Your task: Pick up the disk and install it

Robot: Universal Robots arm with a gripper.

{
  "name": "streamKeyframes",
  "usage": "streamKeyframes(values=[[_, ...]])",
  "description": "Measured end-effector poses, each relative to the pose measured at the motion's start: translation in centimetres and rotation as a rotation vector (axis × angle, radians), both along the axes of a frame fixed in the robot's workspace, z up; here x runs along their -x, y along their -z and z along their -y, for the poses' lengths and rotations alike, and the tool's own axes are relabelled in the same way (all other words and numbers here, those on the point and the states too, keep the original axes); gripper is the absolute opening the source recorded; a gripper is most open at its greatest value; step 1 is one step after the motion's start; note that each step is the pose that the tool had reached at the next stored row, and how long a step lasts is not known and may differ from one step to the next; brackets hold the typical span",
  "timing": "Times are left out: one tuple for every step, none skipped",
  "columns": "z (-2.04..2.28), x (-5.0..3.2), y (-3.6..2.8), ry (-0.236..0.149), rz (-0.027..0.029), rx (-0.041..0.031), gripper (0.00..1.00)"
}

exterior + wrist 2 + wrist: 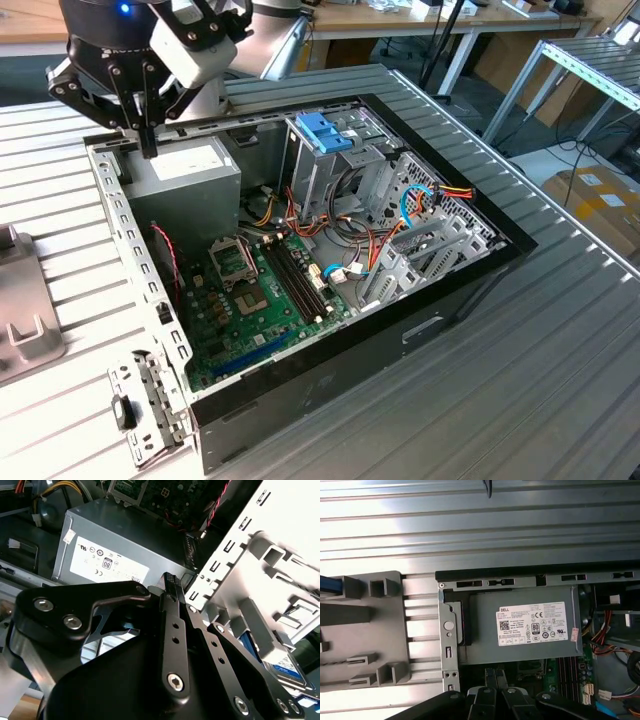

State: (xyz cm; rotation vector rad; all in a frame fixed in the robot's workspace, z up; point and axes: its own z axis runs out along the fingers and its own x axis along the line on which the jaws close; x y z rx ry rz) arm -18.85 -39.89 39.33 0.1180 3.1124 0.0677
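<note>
Black metal links of the gripper [171, 582] sit nearest in the second wrist view. Its two fingers are pressed together at the tips and clasp nothing. Just past the tips lies the grey power-supply box [125, 540] with its white label, seated in a corner of the open computer case [470, 270]. The claw hangs over the end of that box, close to the slotted silver case wall [222, 562].

Outside that wall, a grey plastic holder [385, 640] rests on the ribbed metal table [560, 400]. The disk [286, 667] lies in this holder. It is silver, with a blue-banded label and a light blue rail along one edge, and it is well apart from the closed fingers.

Farther into the case, the exterior view shows the green motherboard [260, 300] flat on the case floor. Beyond it, towards the exterior view's right, bundles of red, yellow and blue wires [430, 200] run near the metal drive cage [375, 165]. A blue plastic bracket [325, 132] sits on top of the cage. At the far end of the case the gripper points down over the power-supply box. Behind the arm stand wooden workbenches [400, 18].
</note>
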Motion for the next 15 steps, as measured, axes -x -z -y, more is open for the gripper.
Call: streamKeyframes(values=[[0.00,0.08,0.00,0.000,0.0000,0.0000,0.11],[0.00,0.16,0.00,0.000,0.0000,0.0000,0.11],[0.00,0.23,0.00,0.000,0.0000,0.0000,0.11],[0.00,0.30,0.00,0.000,-0.0001,0.0000,0.11],[0.00,0.39,0.00,0.000,0.0000,0.0000,0.11],[0.00,0.50,0.00,0.000,0.0000,0.0000,0.11],[0.00,0.61,0.00,0.000,0.0000,0.0000,0.11],[0.00,0.74,0.00,0.000,0.0000,0.0000,0.11],[0.00,0.80,0.00,0.000,0.0000,0.0000,0.11],[0.00,0.86,0.00,0.000,0.0000,0.0000,0.11],[0.00,0.92,0.00,0.000,0.0000,0.0000,0.11],[0.00,0.99,0.00,0.000,0.0000,0.0000,0.11],[0.00,1.07,0.00,0.000,-0.0001,0.0001,0.11],[0.00,1.15,0.00,0.000,0.0000,0.0000,0.11],[0.00,1.23,0.00,0.000,0.0000,0.0000,0.11]])
